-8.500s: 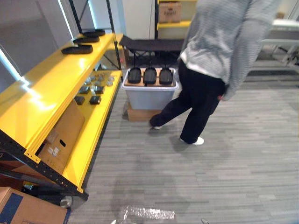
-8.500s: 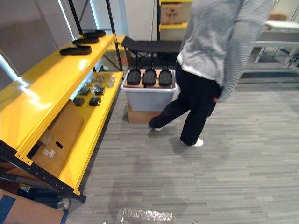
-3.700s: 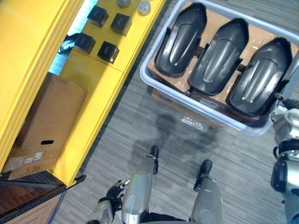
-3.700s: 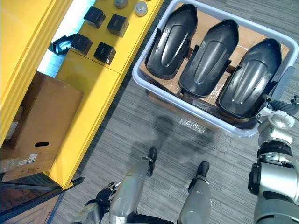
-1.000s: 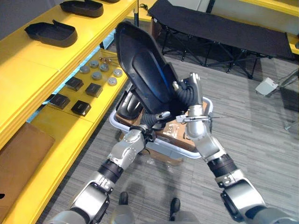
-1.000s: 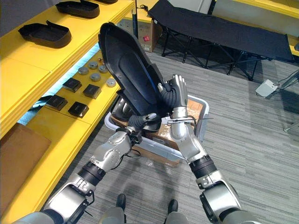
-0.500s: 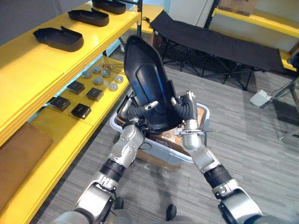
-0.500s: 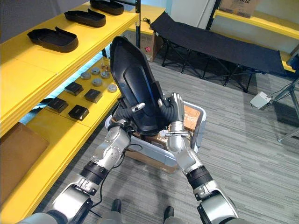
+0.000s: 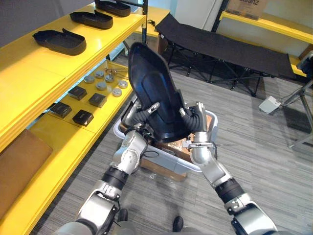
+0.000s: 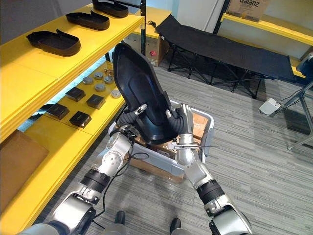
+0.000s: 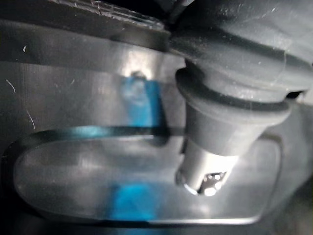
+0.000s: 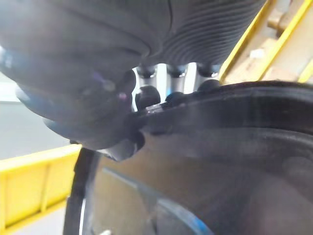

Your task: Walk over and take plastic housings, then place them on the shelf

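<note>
Currently both robot hands carry one black housing (image 9: 154, 93), held nearly upright and tilted, hollow side facing the camera, over a grey bin (image 9: 171, 159) on the floor. Left robot hand (image 9: 142, 116) is at the lower left edge. One digit lies across the inner face, and in its wrist view the thumb (image 11: 210, 161) presses flat on the glossy inner surface, so it is clamped on. Right robot hand (image 9: 195, 120) takes the lower right edge. In its wrist view the fingers (image 12: 176, 78) hook over the rim with the thumb against the other side, pinching the rim.

The housing is off the shelf (image 9: 29, 68), near its front edge and level with the top board. Three other housings (image 9: 59, 40) lie in a row along that top board, well apart from the held one. The lower board has small black blocks (image 9: 82, 117) and grey discs (image 9: 100, 81). A brown carton (image 9: 22, 161) sits below.

A black cot (image 9: 225, 46) stands behind the bin. A printed box (image 9: 247, 6) sits on a far yellow rack. A label shows on a carton behind the shelf post, too small to read.
</note>
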{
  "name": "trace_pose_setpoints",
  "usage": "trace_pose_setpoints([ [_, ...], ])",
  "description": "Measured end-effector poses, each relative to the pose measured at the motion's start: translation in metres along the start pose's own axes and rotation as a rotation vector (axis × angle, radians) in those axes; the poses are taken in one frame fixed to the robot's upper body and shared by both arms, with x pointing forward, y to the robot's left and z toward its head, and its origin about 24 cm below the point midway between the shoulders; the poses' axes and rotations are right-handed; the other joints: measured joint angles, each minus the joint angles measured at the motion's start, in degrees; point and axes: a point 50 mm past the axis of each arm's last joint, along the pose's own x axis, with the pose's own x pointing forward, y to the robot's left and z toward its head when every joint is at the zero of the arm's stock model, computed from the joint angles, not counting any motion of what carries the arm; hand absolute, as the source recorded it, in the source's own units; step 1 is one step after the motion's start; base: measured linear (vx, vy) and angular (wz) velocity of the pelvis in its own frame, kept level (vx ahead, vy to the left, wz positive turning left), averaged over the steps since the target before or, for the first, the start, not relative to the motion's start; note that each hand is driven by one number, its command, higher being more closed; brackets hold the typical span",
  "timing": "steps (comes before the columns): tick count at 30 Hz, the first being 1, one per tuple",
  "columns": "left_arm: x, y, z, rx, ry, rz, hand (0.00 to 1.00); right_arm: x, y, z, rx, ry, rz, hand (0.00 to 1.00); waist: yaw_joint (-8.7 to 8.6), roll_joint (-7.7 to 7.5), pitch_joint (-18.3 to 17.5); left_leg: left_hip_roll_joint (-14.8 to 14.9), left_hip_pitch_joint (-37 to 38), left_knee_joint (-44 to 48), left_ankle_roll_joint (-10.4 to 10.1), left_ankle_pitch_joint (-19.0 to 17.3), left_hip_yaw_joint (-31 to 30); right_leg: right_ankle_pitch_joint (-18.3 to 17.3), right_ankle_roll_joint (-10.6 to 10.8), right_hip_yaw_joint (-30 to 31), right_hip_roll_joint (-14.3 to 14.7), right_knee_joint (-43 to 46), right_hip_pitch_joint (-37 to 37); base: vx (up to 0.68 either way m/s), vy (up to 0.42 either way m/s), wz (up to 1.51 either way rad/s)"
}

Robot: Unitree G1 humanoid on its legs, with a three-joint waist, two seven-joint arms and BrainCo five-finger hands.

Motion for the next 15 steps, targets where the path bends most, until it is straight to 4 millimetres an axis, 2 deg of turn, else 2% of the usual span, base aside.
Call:
trace_pose_setpoints([
  [7, -0.002, 0.002, 0.0, 0.029, -0.026, -0.033, 1.0, -0.004, 0.002, 0.002, 0.024, 0.004, -0.02, 1.0, 0.12, 0.08, -0.04, -0.06, 0.01, 0.16, 0.0, 0.0, 0.9, 0.83, 0.02, 0.49, -0.06, -0.86, 0.0, -0.02, 0.002, -0.04],
  [12, -0.004, 0.003, -0.002, -0.038, -0.035, -0.058, 1.0, -0.003, 0.001, 0.005, 0.049, -0.019, -0.029, 1.0, -0.24, 1.19, -0.86, -0.04, 0.13, 0.18, 0.0, 0.0, 1.22, 0.89, 0.06, 1.06, -0.08, -0.86, -0.09, -0.01, 0.002, -0.02],
  [13, -0.005, 0.002, -0.002, -0.067, -0.037, -0.073, 1.0, -0.002, 0.0, 0.009, 0.067, -0.036, -0.036, 0.0, -0.31, 1.53, -1.07, -0.04, 0.15, 0.18, 0.0, 0.0, 1.25, 0.89, 0.06, 1.11, -0.07, -0.86, -0.09, 0.0, 0.0, 0.0],
  [15, -0.006, 0.004, -0.003, -0.097, -0.048, -0.093, 1.0, -0.002, 0.0, 0.015, 0.092, -0.058, -0.039, 0.0, -0.51, 1.91, -1.4, -0.03, 0.22, 0.17, 0.01, 0.0, 1.32, 0.89, 0.06, 1.19, -0.07, -0.86, -0.09, 0.0, 0.0, 0.0],
])
